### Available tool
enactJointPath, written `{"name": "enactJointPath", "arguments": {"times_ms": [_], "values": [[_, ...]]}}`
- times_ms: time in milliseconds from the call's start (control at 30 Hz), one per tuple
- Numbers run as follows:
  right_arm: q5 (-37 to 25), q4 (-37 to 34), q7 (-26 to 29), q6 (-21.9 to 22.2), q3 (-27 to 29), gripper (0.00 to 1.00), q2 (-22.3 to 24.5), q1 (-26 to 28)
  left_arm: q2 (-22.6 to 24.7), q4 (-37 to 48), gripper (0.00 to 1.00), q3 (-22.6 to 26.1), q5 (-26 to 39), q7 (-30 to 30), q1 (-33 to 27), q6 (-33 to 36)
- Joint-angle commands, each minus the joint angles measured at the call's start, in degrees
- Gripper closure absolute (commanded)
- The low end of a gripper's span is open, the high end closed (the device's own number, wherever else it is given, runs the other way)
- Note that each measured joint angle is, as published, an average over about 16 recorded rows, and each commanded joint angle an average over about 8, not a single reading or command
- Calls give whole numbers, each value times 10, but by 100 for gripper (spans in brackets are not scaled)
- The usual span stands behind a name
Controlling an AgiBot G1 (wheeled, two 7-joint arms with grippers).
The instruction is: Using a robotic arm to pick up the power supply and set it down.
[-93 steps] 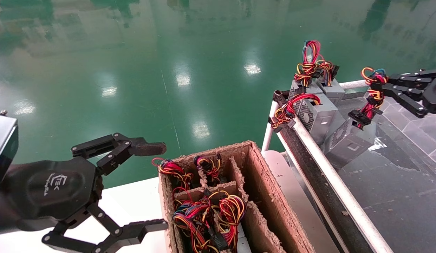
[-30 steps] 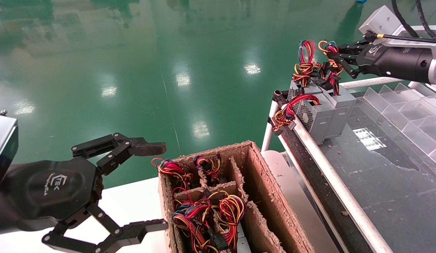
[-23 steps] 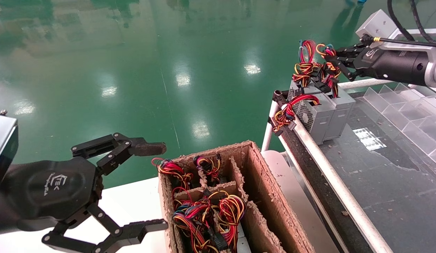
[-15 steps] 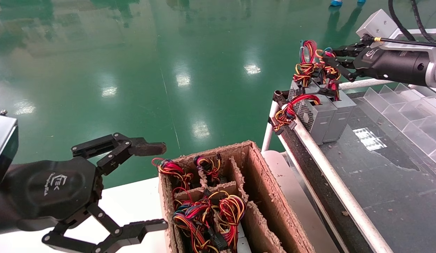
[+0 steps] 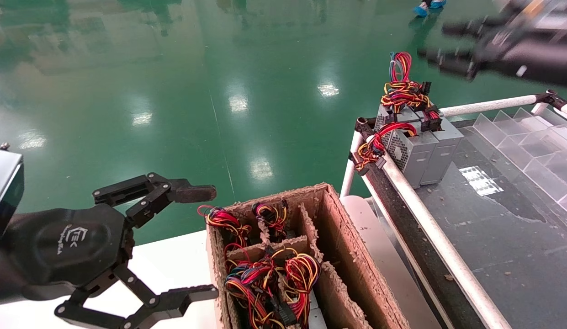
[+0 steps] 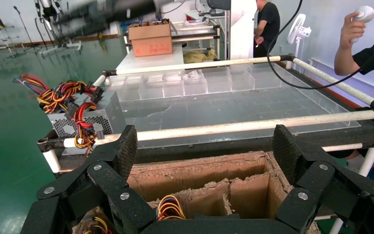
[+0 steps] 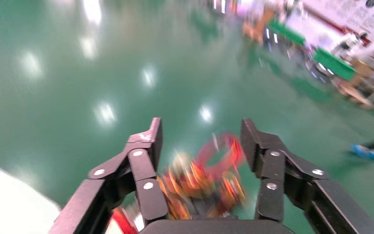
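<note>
Four grey power supplies (image 5: 420,148) stand in two rows at the far corner of the dark bench, their red, yellow and orange wires (image 5: 404,89) bunched on top. My right gripper (image 5: 441,43) hovers open and motion-blurred above and to the right of them, holding nothing. The right wrist view shows the open right gripper (image 7: 202,141) with the blurred wires (image 7: 199,180) beneath it. My left gripper (image 5: 208,242) is parked open beside the cardboard box (image 5: 347,256), empty. In the left wrist view the left gripper (image 6: 204,151) faces the box, and the power supplies (image 6: 85,119) are at the bench corner.
More wire bundles (image 5: 265,274) fill the cardboard box's compartments. A white pipe rail (image 5: 425,219) edges the bench. Clear divider trays (image 5: 530,141) line its far side. A person holding a controller (image 6: 365,44) stands past the bench.
The right gripper opened, let go of the wire bundle and rose away from the power supply, which now stands beside the others. The left arm has not moved.
</note>
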Motion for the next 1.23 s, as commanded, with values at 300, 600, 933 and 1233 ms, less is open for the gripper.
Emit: {"name": "enactJointPath", "arguments": {"times_ms": [300,600,933,1233], "values": [[76,45,76,-72,57,0,36,-38,0,0,0,0,0,0,0,0],[100,159,114,-91,79,0,64,-117,0,1,0,0,0,0,0,0],[127,286,155,-113,103,0,95,-204,0,1,0,0,0,0,0,0],[147,382,186,-129,121,0,118,-269,0,1,0,1,0,0,0,0]]}}
